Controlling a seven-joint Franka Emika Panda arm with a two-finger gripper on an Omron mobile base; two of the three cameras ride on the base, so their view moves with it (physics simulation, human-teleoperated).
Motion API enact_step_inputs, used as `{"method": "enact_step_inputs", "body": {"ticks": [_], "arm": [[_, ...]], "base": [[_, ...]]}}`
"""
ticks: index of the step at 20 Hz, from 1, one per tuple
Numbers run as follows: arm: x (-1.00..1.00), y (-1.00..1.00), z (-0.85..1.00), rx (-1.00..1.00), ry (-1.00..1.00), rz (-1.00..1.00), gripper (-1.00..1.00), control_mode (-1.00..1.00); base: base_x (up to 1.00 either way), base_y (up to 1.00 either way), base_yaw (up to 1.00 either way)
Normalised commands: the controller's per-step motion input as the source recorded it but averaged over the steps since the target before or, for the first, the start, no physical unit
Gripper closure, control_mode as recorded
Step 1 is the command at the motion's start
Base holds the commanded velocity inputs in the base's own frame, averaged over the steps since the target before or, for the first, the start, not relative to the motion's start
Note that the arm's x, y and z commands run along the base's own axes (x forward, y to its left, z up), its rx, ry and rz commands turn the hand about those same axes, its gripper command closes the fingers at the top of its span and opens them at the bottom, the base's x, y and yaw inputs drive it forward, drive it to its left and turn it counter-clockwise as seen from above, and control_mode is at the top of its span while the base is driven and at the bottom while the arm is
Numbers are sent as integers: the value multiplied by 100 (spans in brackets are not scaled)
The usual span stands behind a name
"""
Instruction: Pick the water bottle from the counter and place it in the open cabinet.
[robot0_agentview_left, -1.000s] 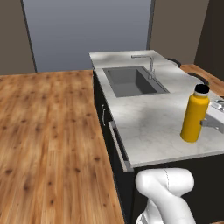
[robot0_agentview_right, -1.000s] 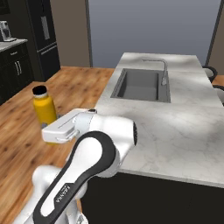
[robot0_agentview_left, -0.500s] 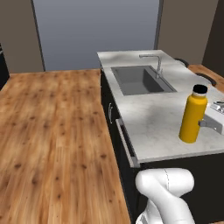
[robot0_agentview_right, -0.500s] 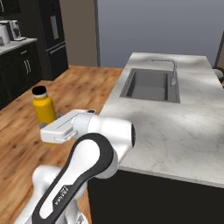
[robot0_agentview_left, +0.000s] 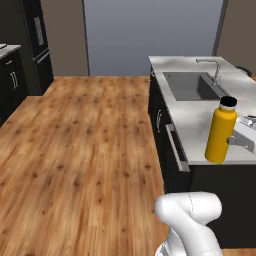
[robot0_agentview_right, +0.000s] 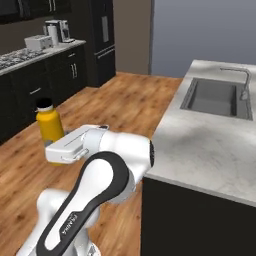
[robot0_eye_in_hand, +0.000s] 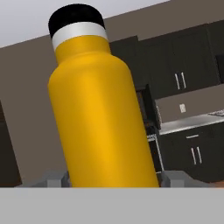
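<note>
We hold the water bottle (robot0_eye_in_hand: 98, 113) firmly in the closed hand (robot0_eye_in_hand: 113, 178), beside the kitchen island (robot0_agentview_left: 200, 117); we should keep it upright.

Warm wooden floor (robot0_agentview_left: 85, 150), brown walls (robot0_agentview_left: 62, 37), and black cupboards (robot0_agentview_right: 30, 95) with silver handles.
</note>
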Motion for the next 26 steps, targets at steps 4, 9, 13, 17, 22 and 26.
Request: {"method": "enact_step_inputs", "body": {"ticks": [4,9,13,17,22,26], "arm": [[0,0,0,0,0,0,100,100],[0,0,0,0,0,0,100,100],[0,0,0,0,0,0,100,100],[0,0,0,0,0,0,100,100],[0,0,0,0,0,0,100,100],[0,0,0,0,0,0,100,100]], "base": [[-27,60,40],[-2,46,44],[0,27,45],[0,12,47],[0,15,45],[0,26,41]]}}
